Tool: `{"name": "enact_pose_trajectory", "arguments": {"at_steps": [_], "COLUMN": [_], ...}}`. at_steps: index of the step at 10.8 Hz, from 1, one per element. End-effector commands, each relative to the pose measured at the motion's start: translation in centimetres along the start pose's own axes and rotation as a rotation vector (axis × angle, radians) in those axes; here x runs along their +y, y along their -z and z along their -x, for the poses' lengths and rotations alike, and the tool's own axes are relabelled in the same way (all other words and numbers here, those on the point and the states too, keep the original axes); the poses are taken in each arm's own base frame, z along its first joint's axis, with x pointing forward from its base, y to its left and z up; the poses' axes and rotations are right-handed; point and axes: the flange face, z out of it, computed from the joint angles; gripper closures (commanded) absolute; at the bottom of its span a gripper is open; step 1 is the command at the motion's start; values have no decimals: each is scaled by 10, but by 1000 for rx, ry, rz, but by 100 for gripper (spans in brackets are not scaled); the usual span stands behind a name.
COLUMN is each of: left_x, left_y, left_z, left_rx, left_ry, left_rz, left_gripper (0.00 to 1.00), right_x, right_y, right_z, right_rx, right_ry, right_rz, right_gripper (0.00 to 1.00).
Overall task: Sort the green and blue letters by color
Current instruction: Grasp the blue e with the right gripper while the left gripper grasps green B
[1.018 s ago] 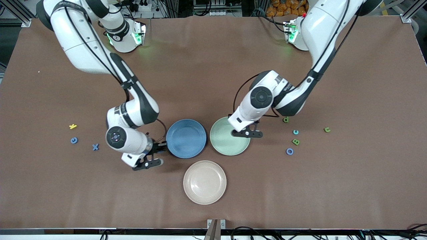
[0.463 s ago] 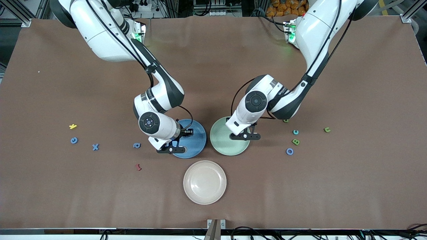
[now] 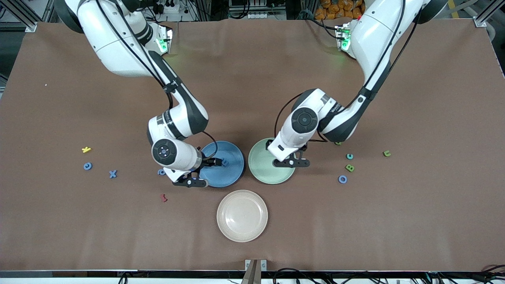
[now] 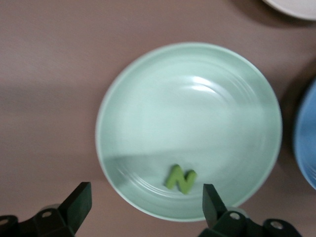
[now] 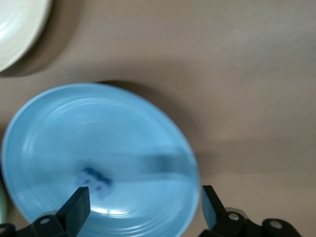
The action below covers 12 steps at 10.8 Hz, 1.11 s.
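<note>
While both grippers (left gripper (image 4: 143,200), right gripper (image 5: 143,200)) gape empty, three plates hold two letters.

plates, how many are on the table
3. The blue plate is under the right pincer. The green plate is beside it, under the left pincer. The beige plate is nearer the camera than both. None looks hidden.

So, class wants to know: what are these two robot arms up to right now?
They are sorting foam letters by color. The left gripper hangs open over the green plate, where a green N lies. The right gripper hangs open over the blue plate, which holds a blue letter. More letters still lie on the table.
</note>
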Motion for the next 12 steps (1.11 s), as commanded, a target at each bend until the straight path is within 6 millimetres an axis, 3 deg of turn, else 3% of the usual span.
{"name": "enact_pose_trajectory", "arguments": {"at_steps": [1, 2, 4, 5, 10, 12], "left_x": [-71, -99, -164, -183, -233, -258], "left_y": [29, 35, 32, 25, -33, -38], "left_z": [-24, -32, -56, -63, -46, -49], "left_rx": [-33, -36, -65, -80, -22, -2], "left_ry": [-63, -123, -315, -394, -612, -628], "left_rz": [-100, -111, -96, -87, -171, -156], "left_gripper": [0, 0, 0, 0, 4, 15], "right_x": [63, 90, 120, 125, 158, 167], "right_y": [21, 22, 22, 19, -20, -18], "right_z": [-9, -18, -28, -29, -17, -16], "right_rx": [12, 14, 34, 31, 72, 71], "right_ry": [54, 81, 200, 205, 178, 167], "right_rz": [31, 54, 151, 166, 144, 144], "right_gripper": [0, 0, 0, 0, 0, 0]}}
